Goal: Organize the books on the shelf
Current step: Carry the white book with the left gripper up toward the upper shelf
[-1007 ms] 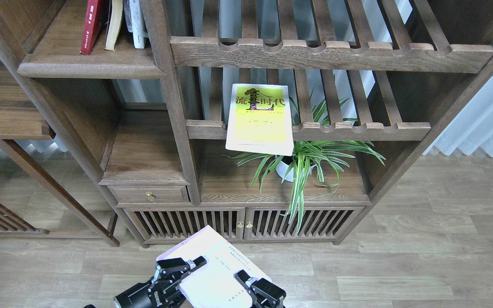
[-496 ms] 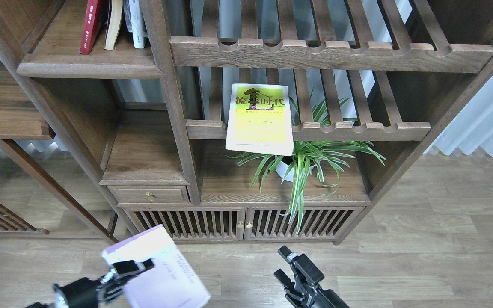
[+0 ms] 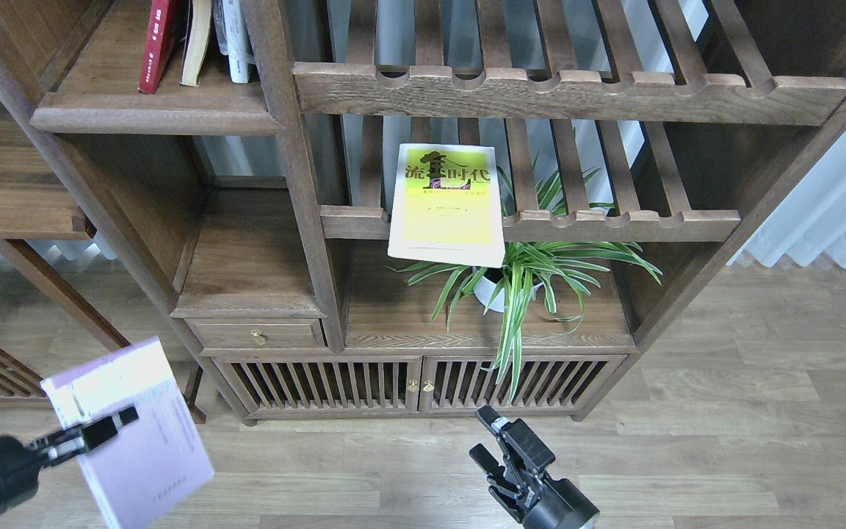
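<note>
So from the head view: the left end effector (image 3: 103, 430) sits low at the left edge, pinching the white paperback with the lilac edge (image 3: 133, 433) along its side. That book hangs tilted over the wood-plank floor (image 3: 724, 411), clear of the dark brown wooden bookcase, with the wooden side rack's leg and slats right behind its upper end. The right end effector (image 3: 493, 441) is down at the bottom centre, fingers spread and holding nothing, just in front of the slatted cabinet doors (image 3: 364, 382) but not touching them.

The yellow-green paperback with black Chinese characters (image 3: 446, 202) lies flat on the lower slatted rack (image 3: 614, 220), its near edge poking out past the scalloped front rail, right above a spider plant in a white pot (image 3: 522, 279).

Up top left is the solid dark-brown plank shelf with the rounded front lip (image 3: 151, 117). A dark red book (image 3: 155, 51) leans there beside a cream-edged book (image 3: 195, 44) and a white one (image 3: 236, 44). Most of that plank's left side is bare wood. Below it there's a ledge with a brass-knobbed drawer (image 3: 255, 334).
</note>
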You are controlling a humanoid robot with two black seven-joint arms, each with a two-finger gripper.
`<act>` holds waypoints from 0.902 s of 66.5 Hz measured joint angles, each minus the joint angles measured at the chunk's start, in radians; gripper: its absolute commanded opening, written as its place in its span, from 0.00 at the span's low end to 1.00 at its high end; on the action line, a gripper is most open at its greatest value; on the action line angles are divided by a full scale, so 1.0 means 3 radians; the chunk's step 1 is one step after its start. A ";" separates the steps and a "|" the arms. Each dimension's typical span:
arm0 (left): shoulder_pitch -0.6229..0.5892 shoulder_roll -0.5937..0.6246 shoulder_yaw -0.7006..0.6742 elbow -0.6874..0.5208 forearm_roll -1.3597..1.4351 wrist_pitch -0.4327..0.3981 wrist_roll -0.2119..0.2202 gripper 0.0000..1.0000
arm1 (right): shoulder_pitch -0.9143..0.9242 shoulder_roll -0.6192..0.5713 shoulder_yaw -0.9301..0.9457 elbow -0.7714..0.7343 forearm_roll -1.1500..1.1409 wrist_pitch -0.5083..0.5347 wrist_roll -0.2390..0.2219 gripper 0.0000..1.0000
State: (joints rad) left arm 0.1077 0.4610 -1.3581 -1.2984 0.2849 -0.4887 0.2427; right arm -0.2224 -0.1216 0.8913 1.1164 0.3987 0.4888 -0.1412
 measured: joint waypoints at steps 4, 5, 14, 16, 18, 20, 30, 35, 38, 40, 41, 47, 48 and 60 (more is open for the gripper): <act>0.0118 -0.0289 -0.0300 -0.0161 0.0100 0.0000 0.0037 0.05 | -0.0005 0.0000 0.0000 -0.0001 0.0001 0.0000 0.0001 0.99; 0.0141 -0.0359 -0.0376 -0.0192 0.0115 0.0000 0.0063 0.05 | -0.0007 0.0001 0.0000 -0.0001 0.0001 0.0000 0.0001 0.99; 0.0256 -0.0841 -0.0965 -0.0272 0.0149 0.0000 0.0399 0.05 | -0.0040 0.0002 0.0000 -0.0002 0.0000 0.0000 0.0000 0.99; 0.0279 -0.0922 -0.1065 -0.0275 0.0143 0.0000 0.0439 0.05 | -0.0045 0.0003 0.0000 -0.0002 0.0000 0.0000 0.0000 0.99; 0.0302 -0.1004 -0.1165 -0.0275 0.0127 0.0000 0.0472 0.05 | -0.0048 0.0004 0.0000 -0.0003 0.0001 0.0000 0.0001 0.99; 0.0316 -0.1068 -0.1247 -0.0275 0.0094 0.0000 0.0492 0.05 | -0.0052 0.0007 0.0000 -0.0003 0.0000 0.0000 0.0000 0.99; 0.0287 -0.1226 -0.1399 -0.0277 -0.0317 0.0000 0.0508 0.05 | -0.0056 0.0034 -0.0002 -0.0004 0.0001 0.0000 0.0001 0.99; 0.0192 -0.1279 -0.1449 -0.0279 -0.0597 0.0000 0.0503 0.05 | -0.0054 0.0044 -0.0005 -0.0004 0.0000 0.0000 0.0000 0.99; 0.0077 -0.1304 -0.1536 -0.0283 -0.0803 0.0000 0.0494 0.05 | -0.0052 0.0050 -0.0005 -0.0004 -0.0003 -0.0001 0.0001 0.99; 0.0027 -0.1308 -0.1567 -0.0283 -0.0856 0.0000 0.0494 0.05 | -0.0052 0.0051 -0.0005 -0.0004 -0.0004 -0.0001 0.0000 0.99; -0.0002 -0.1309 -0.1584 -0.0283 -0.0882 0.0000 0.0494 0.05 | -0.0052 0.0051 -0.0005 -0.0004 -0.0004 -0.0001 0.0001 0.99; -0.0158 -0.1308 -0.1672 -0.0283 -0.0981 0.0000 0.0489 0.05 | -0.0051 0.0053 -0.0005 -0.0004 -0.0005 -0.0001 0.0000 0.99; -0.0184 -0.1308 -0.1682 -0.0283 -0.0992 0.0000 0.0489 0.05 | -0.0051 0.0053 -0.0005 -0.0004 -0.0004 -0.0001 0.0001 0.99; -0.0427 -0.1297 -0.1714 -0.0280 -0.1021 0.0000 0.0490 0.05 | -0.0068 0.0053 -0.0001 -0.0006 -0.0004 -0.0001 0.0004 0.99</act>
State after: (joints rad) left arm -0.0206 0.0718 -1.8723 -1.3824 -0.0216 -0.4887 0.3897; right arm -0.2426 -0.1057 0.8911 1.1145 0.3974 0.4885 -0.1399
